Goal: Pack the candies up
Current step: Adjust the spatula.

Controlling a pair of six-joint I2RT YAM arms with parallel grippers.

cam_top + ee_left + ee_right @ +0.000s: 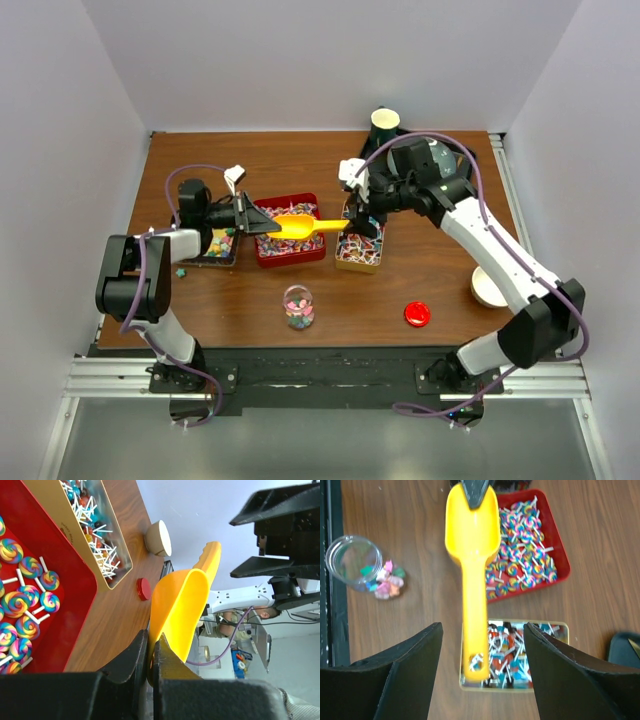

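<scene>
Two claws meet at the yellow scoop (305, 226): the left claw (151, 645) is clamped tight on the rim of its bowl, holding it out over the red tray (65, 605), while the right claw (482, 628) stands spread wide on either side of the handle, touching nothing. Candies (525, 555) fill the red tray and the gold tray (60, 525) beside it, and a few sit in the clear jar (298, 307) on the table (440, 270).

The left arm (165, 244) and the right arm (490, 245) have white tube parts and chunky black joints. A purple cable (190, 167) loops along each. The fingers (405, 680) of the right gripper (482, 626) are black wedges.
</scene>
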